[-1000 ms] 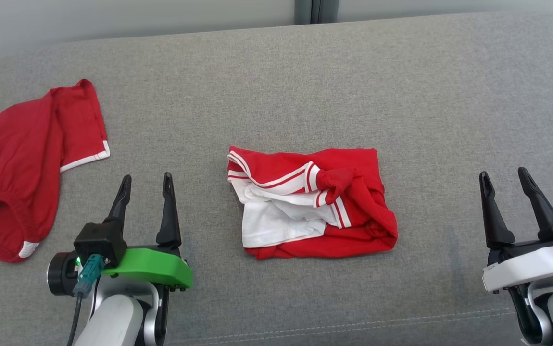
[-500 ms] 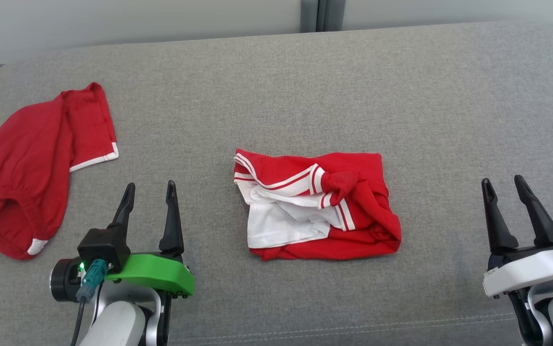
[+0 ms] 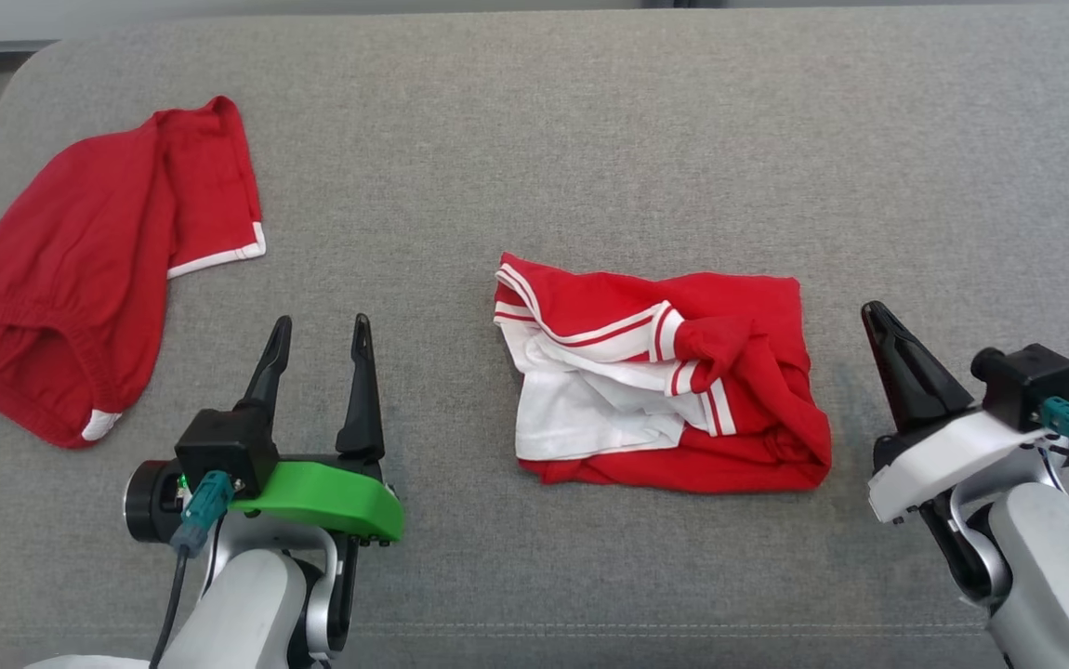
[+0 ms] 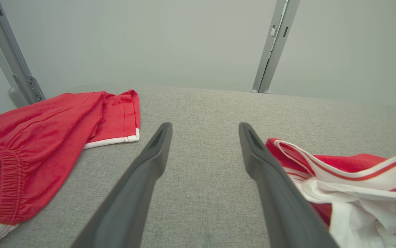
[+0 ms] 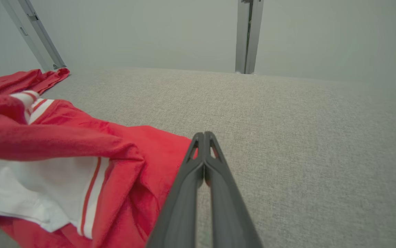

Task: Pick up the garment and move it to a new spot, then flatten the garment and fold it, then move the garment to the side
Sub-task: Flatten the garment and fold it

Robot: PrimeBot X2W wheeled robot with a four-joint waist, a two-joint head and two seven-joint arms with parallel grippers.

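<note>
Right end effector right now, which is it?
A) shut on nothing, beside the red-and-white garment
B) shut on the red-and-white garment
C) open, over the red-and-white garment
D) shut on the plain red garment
A: in the right wrist view the right end effector has its fingers pressed together with no cloth between them, and the head view shows bare grey cushion between it and the red-and-white garment.

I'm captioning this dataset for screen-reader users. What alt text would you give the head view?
A crumpled red-and-white garment lies in the middle of a grey cushion, between the open left tool and the shut right tool, neither holding it. A second red garment lies spread at the far left.
</note>
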